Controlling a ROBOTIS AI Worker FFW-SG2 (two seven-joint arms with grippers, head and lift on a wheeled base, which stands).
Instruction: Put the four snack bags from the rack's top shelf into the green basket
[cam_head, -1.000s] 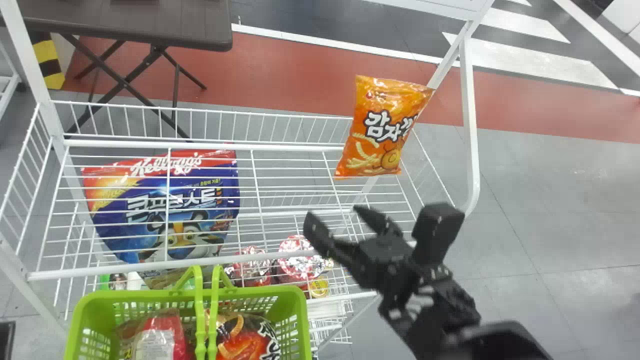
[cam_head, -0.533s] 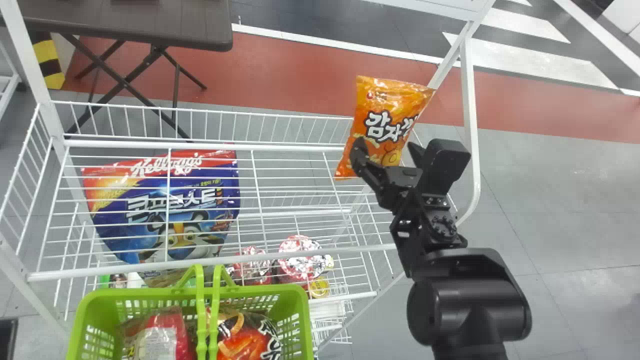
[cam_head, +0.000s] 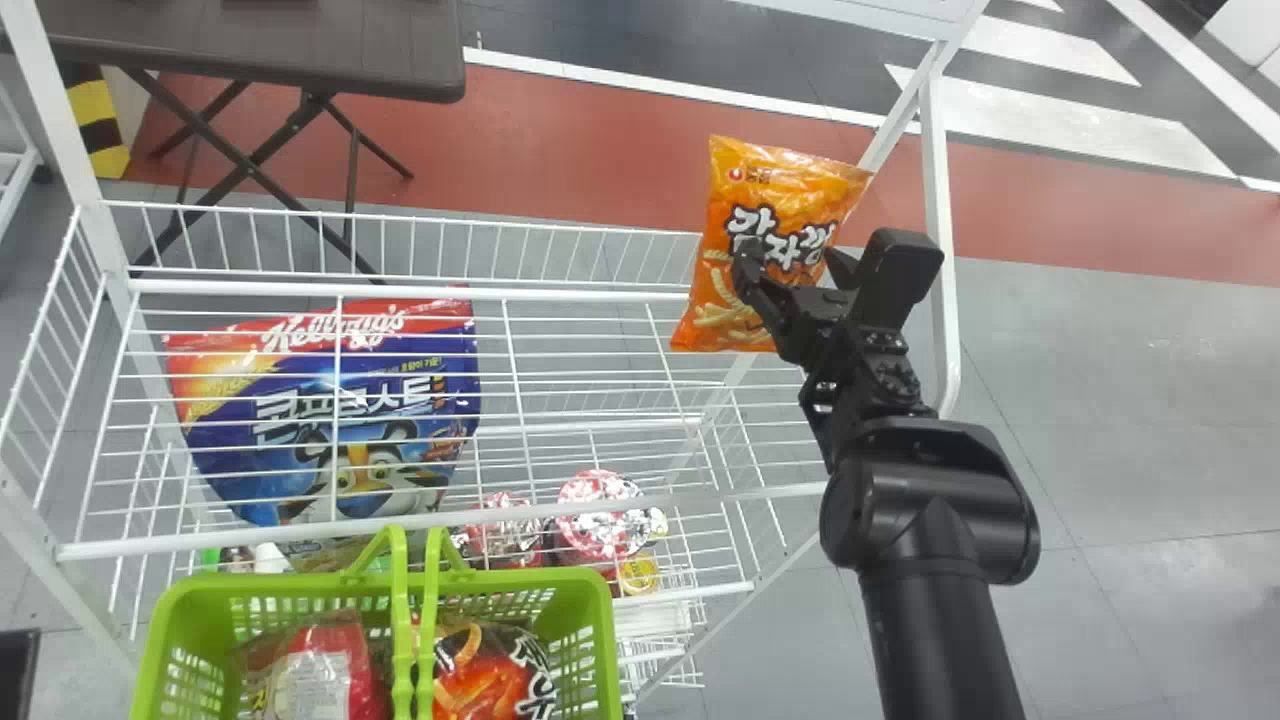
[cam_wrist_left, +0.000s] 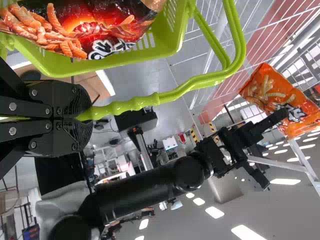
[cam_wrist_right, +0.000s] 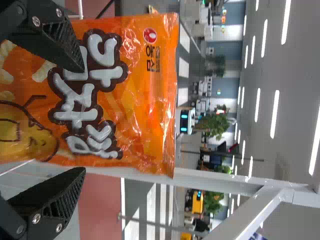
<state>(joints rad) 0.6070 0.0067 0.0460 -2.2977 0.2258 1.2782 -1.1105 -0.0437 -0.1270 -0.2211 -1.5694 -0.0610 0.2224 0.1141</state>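
Evidently, at seven o'clock, the green basket is sitting near the rack to shorten each bag's trip, the left gripper clamping its handle, presumably for steadiness. Inside, the red snack bag and black-and-red snack bag are lying side by side, probably leaving room. At one o'clock, the orange potato snack bag is standing upright on the top shelf, the right gripper holding nothing, its fingers starting to close, likely to pinch the bag's edge.
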